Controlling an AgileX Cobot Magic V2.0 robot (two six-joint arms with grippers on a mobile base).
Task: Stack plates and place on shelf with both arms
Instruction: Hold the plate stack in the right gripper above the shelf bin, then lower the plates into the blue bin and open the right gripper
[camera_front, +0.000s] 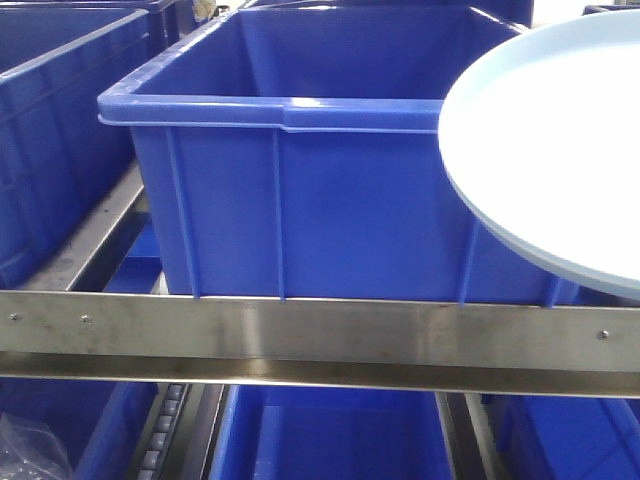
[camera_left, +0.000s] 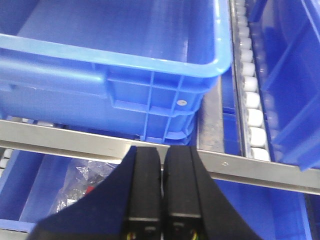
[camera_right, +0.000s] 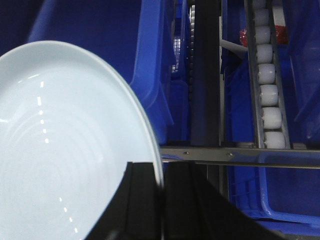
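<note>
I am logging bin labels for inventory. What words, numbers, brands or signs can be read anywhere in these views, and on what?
None can be read: the blue bin, plate and steel rail show no text.
Red item by the rollers: too blurred to read.

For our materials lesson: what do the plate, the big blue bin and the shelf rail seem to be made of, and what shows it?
Plate: probably glazed ceramic or melamine; pale, smooth, glossy, with light reflections in the right wrist view.
Blue bin: moulded plastic; uniform colour, ribbed walls, rolled rim.
Shelf rail: brushed metal, likely steel; grey sheen, screw heads.
</note>
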